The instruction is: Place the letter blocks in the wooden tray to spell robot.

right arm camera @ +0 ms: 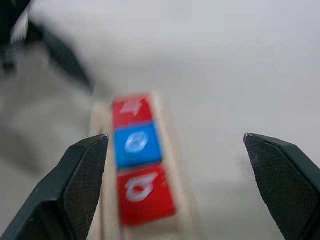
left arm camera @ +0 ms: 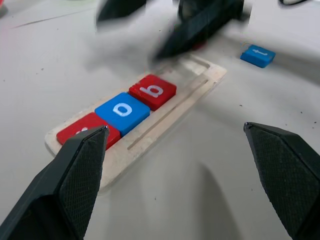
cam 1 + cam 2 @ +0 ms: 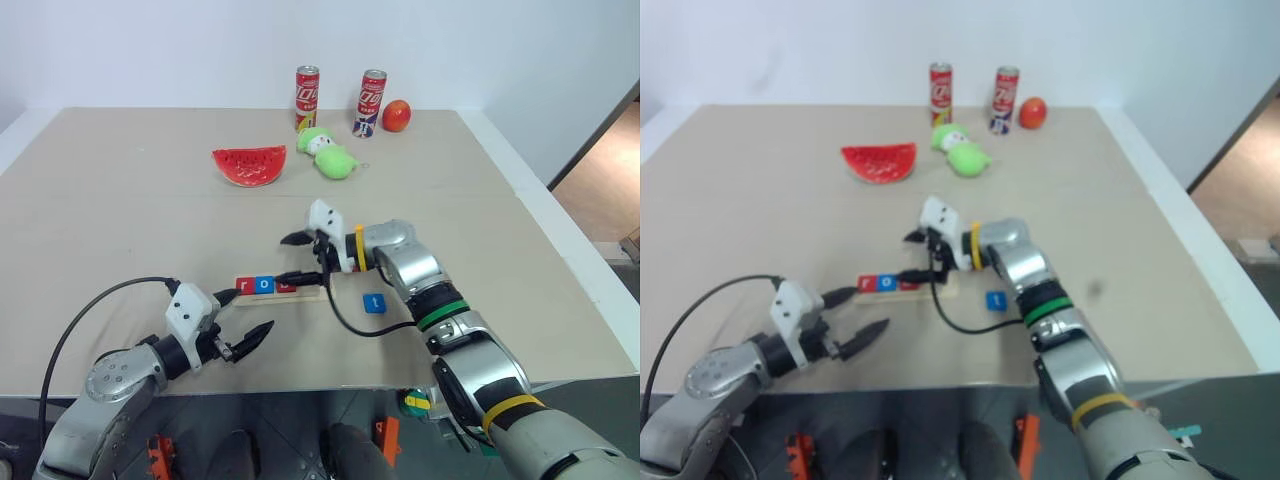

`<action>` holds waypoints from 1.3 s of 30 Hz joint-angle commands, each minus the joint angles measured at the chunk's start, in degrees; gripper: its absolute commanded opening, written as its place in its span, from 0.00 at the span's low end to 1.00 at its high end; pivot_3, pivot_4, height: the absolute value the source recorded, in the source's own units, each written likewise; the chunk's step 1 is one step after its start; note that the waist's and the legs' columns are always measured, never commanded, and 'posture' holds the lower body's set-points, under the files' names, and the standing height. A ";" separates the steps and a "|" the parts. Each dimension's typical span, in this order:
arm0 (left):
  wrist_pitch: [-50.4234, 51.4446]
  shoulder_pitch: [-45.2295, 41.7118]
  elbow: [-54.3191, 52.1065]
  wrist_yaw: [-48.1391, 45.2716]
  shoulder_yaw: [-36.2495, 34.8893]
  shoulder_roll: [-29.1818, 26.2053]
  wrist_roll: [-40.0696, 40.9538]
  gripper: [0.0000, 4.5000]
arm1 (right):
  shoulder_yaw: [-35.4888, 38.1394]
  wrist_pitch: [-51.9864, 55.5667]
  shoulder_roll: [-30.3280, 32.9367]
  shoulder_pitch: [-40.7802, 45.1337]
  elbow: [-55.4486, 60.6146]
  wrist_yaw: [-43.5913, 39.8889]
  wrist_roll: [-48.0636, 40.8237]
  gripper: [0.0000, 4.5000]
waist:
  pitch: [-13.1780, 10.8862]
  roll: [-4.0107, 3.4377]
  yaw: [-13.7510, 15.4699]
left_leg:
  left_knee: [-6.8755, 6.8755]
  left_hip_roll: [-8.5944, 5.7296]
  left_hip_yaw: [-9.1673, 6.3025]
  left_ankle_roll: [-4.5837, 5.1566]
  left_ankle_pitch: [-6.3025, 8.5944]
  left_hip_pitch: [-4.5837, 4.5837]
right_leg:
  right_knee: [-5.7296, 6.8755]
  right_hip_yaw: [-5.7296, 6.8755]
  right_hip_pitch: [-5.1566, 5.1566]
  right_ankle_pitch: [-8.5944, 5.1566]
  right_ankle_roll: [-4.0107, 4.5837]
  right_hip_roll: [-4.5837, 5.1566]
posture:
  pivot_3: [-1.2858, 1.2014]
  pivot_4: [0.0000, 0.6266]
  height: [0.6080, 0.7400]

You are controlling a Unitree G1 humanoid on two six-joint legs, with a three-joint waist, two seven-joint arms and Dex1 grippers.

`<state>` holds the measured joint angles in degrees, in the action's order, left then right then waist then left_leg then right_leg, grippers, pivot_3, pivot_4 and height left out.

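With the right gripper (image 3: 303, 259) spread wide and empty over the long pale wooden tray (image 2: 192, 87) and the left gripper (image 3: 246, 318) also wide, a careless reach for the loose blue square t tile (image 3: 374, 303) risks knocking the seated red b tile (image 2: 153, 91).

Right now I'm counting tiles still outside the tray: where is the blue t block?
The blue t block lies flat on the table, to the right of the wooden tray's empty end, below the right gripper.
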<state>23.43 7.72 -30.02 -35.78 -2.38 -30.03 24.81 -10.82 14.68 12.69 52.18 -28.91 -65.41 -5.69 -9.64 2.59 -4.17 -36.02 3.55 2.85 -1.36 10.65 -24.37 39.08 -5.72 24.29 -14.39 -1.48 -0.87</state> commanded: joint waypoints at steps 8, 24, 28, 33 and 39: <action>-2.07 1.22 -0.84 -1.34 -3.08 -1.03 0.39 1.00 | 2.27 10.91 0.81 -19.32 27.71 14.53 -3.74 0.33 | 0.00 0.00 -0.13 | 0.06 -0.03 -0.02 -0.05 0.03 -0.04 | 0.01 -0.07 0.05 -0.20 -0.24 -0.02 | 0.52 0.24 1.00; -1.84 0.22 -0.42 -1.56 -2.54 -0.95 -0.11 1.00 | -4.86 9.29 2.47 -22.35 26.97 19.95 0.52 0.00 | 0.01 0.02 -0.16 | 0.06 -0.01 0.02 -0.04 -0.06 0.02 | 0.00 -0.07 0.04 -0.18 -0.33 -0.04 | 0.52 0.24 1.00; -1.88 0.06 -0.28 -1.49 -2.43 -0.93 -0.26 1.00 | -5.93 8.14 2.01 -21.33 25.98 19.66 0.87 0.00 | 0.01 0.02 -0.16 | 0.05 0.01 0.02 -0.04 -0.06 0.03 | 0.00 -0.08 0.03 -0.16 -0.31 -0.06 | 0.52 0.24 1.00; -2.05 0.44 -0.25 -1.51 -2.38 -0.99 -0.49 1.00 | -7.68 7.38 1.86 -20.83 25.43 18.66 1.39 0.00 | 0.01 0.02 -0.16 | 0.04 0.00 0.03 -0.04 -0.06 0.03 | 0.00 -0.08 0.03 -0.15 -0.32 -0.04 | 0.52 0.24 1.00; -2.03 0.88 -0.59 -1.39 -2.04 -0.86 -0.92 1.00 | -7.09 5.53 1.82 -19.92 23.66 19.33 1.71 0.00 | 0.01 0.02 -0.17 | 0.04 0.00 0.03 -0.04 -0.06 0.03 | 0.00 -0.08 0.03 -0.16 -0.32 -0.05 | 0.52 0.24 1.00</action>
<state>22.40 8.41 -29.72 -36.91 -4.31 -30.54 24.05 -18.41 21.59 14.70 31.01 -5.55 -46.26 -4.06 -9.63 2.61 -4.34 -35.97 3.56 2.88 -1.40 10.59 -24.34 39.08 -5.80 24.32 -14.54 -1.80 -0.92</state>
